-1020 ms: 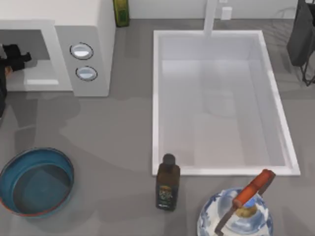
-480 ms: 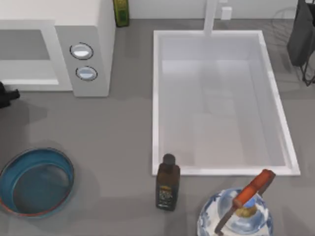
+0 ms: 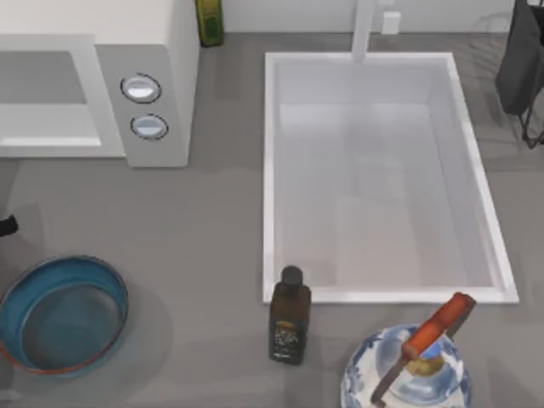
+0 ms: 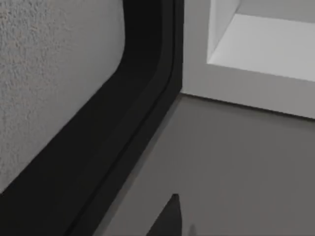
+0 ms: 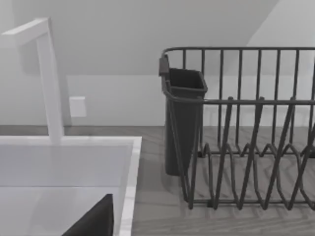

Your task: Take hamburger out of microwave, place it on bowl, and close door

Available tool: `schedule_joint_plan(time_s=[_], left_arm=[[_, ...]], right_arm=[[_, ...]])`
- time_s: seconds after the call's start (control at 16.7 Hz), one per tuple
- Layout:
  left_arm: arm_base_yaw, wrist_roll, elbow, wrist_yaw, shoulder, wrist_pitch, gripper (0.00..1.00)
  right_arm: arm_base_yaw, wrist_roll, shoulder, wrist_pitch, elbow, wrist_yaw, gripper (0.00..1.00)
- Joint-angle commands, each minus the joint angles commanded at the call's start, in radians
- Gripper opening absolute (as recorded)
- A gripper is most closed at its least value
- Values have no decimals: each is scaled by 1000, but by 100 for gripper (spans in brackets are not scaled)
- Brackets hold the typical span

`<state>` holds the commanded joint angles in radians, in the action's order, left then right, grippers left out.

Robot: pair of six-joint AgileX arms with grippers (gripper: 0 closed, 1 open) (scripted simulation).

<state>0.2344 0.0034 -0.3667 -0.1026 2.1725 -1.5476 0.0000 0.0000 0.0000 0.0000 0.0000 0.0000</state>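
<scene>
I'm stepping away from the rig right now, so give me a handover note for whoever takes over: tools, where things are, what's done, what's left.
Left tool: at the table's left edge, between microwave and bowl; grip cannot be told.
Right tool: parked, facing the sink and dish rack.
Door is open; the bowl holds nothing.
Done: nothing confirmed beyond the open door.
Left: check whether the left tool carries the hamburger, set it in the bowl, close the door.
</scene>
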Motion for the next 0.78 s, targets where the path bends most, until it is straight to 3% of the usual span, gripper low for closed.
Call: schedule_joint_plan(time_s=[0.42, 0.78], left_arm=[[-4, 2, -2, -1, -11, 8, 0], [-4, 2, -14, -3, -220, 225, 0]], right_arm=[[0, 0, 0, 0, 0, 0, 100], [0, 0, 0, 0, 0, 0, 100]])
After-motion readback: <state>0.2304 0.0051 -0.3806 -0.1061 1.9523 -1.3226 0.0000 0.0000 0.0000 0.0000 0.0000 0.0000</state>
